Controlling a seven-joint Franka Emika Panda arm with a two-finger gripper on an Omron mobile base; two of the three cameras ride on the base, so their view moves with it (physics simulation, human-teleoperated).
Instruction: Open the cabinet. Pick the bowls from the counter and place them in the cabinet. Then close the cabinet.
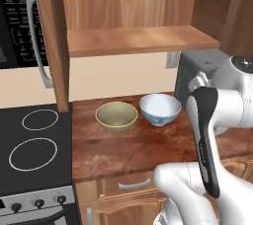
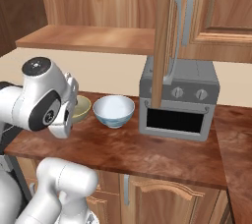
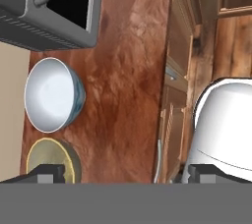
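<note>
Hand (image 3: 123, 171) is seen with fingertips spread wide, nothing held, poised above the counter (image 1: 133, 152). Cabinet (image 1: 133, 39) doors are seen swung open, shelf bare, so opening is judged done. Olive-yellow bowl (image 1: 116, 115) and white-blue bowl (image 1: 159, 109) are found just beside each other on the counter below the shelf, upright, mouths up; being round, no long axis is noted. Both placements and closing remain.

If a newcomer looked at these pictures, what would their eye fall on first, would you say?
Probably the two bowls side by side on the counter: the olive-yellow bowl and the white and blue bowl. Above them the cabinet stands open, its shelf bare. A grey toaster oven sits to the right of the bowls.
</note>
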